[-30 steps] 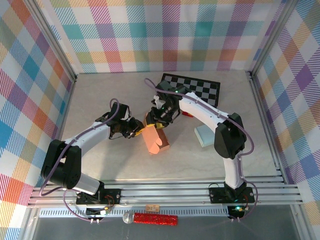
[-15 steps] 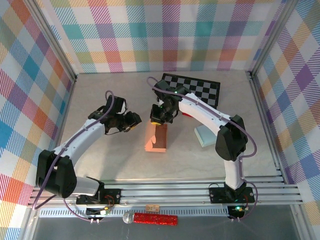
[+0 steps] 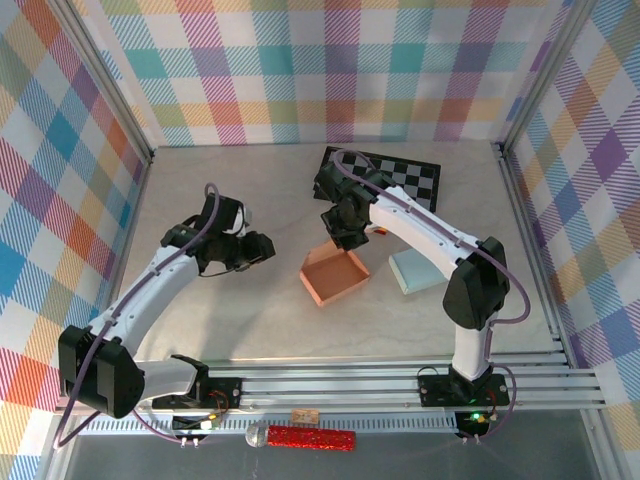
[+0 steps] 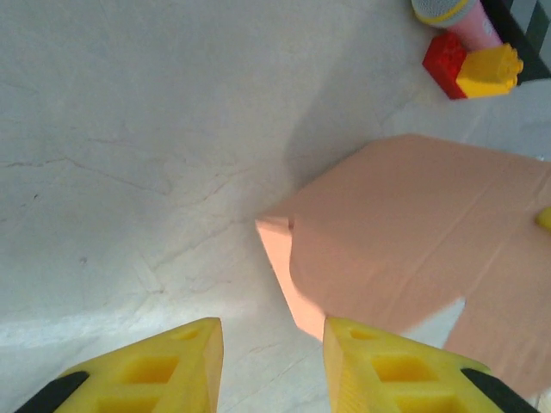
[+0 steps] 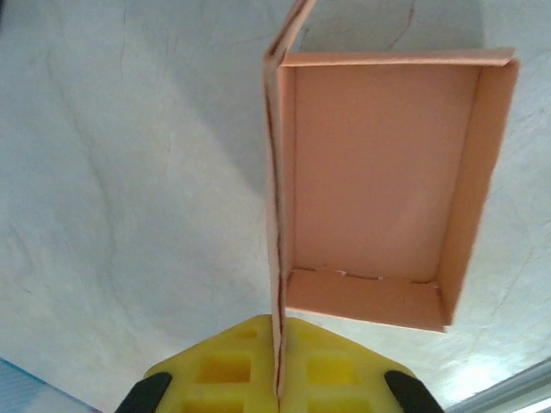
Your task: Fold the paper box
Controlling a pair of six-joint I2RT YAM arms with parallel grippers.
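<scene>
While the pale table (image 3: 250, 330) carries everything, the biggest thing on it is the checkerboard mat (image 3: 400, 175) at the far side, right of centre. Nearer, in the middle of the table, sits the paper box (image 3: 335, 277), an open salmon tray with its walls up. A light blue pad (image 3: 410, 270) lies just to its right, apart from it. A red brick (image 4: 442, 64) and a yellow brick (image 4: 491, 69) touch each other beyond the box, near the mat's edge.

The right gripper (image 5: 277, 361) stands over the box's far side, between box and mat, its jaws closed on one thin upright wall of the box. The left gripper (image 4: 271, 344) is to the box's left with bare table between them; its jaws are parted and grip nothing.

A second ago the box lay flat with its lid raised over its left side, with both grippers crowded against it. Now it still lies flat as a tray, the left arm has drawn back to the left, and the right jaws have pinched shut on the wall.
</scene>
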